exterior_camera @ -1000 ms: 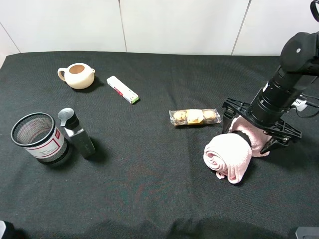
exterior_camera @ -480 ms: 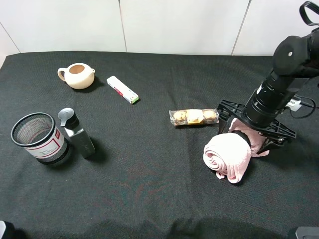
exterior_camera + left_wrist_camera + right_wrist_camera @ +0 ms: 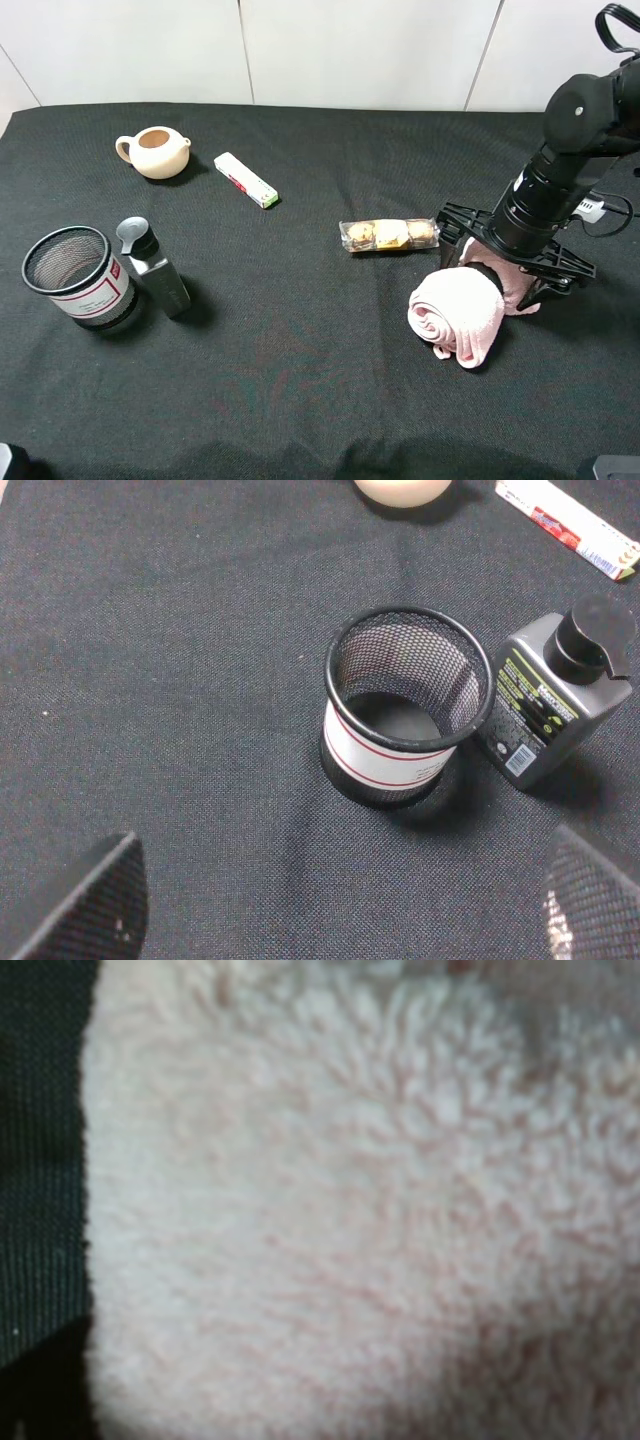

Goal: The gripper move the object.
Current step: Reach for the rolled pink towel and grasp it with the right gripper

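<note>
The object, a pale-pink rolled towel (image 3: 457, 313) cinched by a black band, lies on the black cloth at the right. My right gripper (image 3: 506, 267) is pressed down over its far lobe. The dark fingers (image 3: 452, 240) are spread part way, one on each side of the roll, so the gripper is part open. Pink towel fuzz (image 3: 350, 1210) fills the right wrist view and hides the fingers there. In the left wrist view my left gripper (image 3: 340, 905) hangs open over bare cloth, near a mesh cup (image 3: 405, 715).
A clear cookie packet (image 3: 390, 235) lies just left of the right gripper. Farther left are a white box (image 3: 245, 180), a cream teapot (image 3: 155, 150), a grey bottle (image 3: 155, 268) and the mesh cup (image 3: 75, 275). A white wall runs behind the table.
The right arm has shifted slightly left at the towel, its jaws staying part open. The towel and the other things have not moved.
</note>
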